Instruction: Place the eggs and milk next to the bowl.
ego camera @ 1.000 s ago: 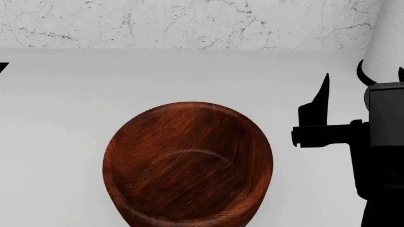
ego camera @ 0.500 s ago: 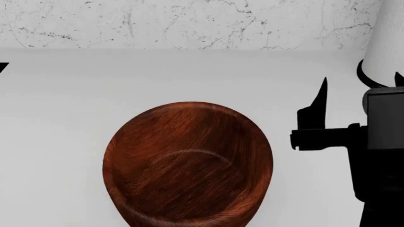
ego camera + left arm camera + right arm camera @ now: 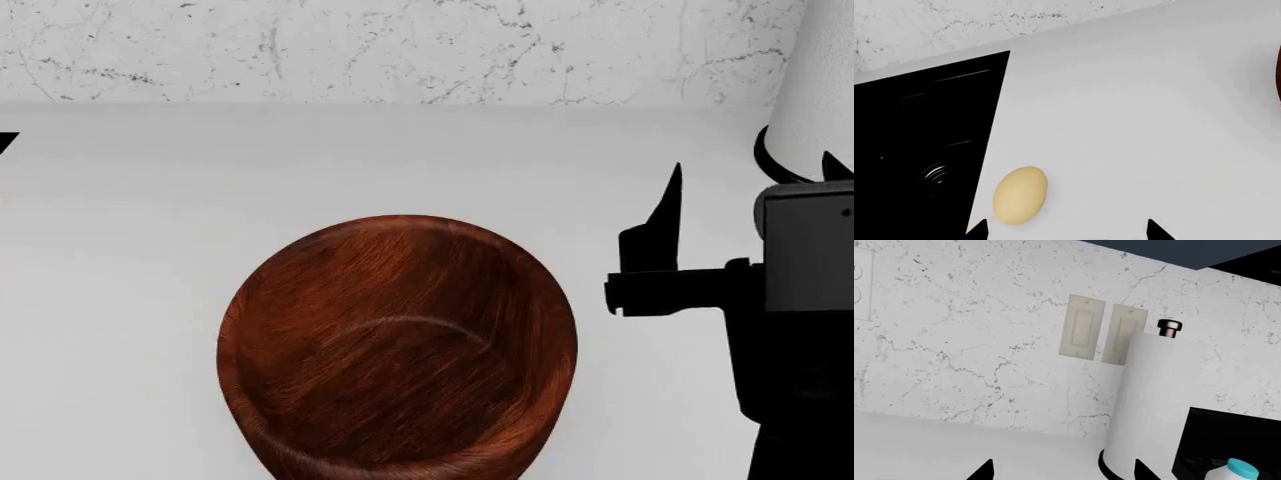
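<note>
On the far left, seen from the left wrist cam, a pale yellow egg (image 3: 1019,195) lies on the white counter (image 3: 1134,125) beside a black cooktop (image 3: 921,150), left gripper (image 3: 1064,231) spread open w/ nothing in it. Bowl (image 3: 398,345) sits mid-counter. Right gripper (image 3: 1061,471) also open, empty, near the paper towel roll (image 3: 1154,400); milk (image 3: 1234,472) just beyond.

bowl (image 3: 396,350): reddish-brown, wood grain | egg (image 3: 1019,195): pale yellow | milk (image 3: 1231,473): white, teal cap | counter (image 3: 160,200): white | wall (image 3: 974,340): white, grey-veined marble

bowl (image 3: 398,350) on counter (image 3: 134,250), right tool (image 3: 747,190) beside it
</note>
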Controlling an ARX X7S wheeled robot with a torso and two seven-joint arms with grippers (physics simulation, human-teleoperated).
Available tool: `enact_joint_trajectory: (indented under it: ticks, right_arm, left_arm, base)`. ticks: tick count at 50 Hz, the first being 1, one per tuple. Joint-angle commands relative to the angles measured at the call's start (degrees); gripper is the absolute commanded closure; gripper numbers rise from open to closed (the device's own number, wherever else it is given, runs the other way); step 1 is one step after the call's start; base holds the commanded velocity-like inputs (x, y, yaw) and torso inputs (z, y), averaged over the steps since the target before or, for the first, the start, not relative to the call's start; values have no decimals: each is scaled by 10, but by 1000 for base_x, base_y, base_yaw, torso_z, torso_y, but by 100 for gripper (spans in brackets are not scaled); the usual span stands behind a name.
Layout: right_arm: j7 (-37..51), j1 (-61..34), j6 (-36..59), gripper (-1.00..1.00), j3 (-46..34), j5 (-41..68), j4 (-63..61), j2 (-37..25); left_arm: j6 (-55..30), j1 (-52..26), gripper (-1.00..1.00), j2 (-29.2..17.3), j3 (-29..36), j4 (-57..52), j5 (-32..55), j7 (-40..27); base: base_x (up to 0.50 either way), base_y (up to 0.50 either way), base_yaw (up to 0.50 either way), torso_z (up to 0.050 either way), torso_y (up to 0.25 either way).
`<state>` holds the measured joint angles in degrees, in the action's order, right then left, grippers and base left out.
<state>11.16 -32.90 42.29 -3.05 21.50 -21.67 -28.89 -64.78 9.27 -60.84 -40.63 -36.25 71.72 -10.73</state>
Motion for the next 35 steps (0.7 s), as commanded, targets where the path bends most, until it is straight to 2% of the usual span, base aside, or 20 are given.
enact_joint_trajectory:
  ticks: [1, 18, 35]
  right_arm:
    - [2, -2, 3, -100, -3, 1, -1, 0]
    - [4, 2, 1, -100, -1, 2, 0, -1]
    - [8, 1, 7, -100, -3, 3, -6, -3]
  left_arm:
    - [42, 23, -100, -12, 22, 18, -77, 73]
    - [96, 14, -100, -47, 111, 60, -157, 109]
    - [127, -46, -100, -67, 216, 112, -191, 112]
  base:
    - [0, 0, 0, 0, 0]
    - [0, 0, 0, 0, 0]
    - [0, 0, 0, 0, 0]
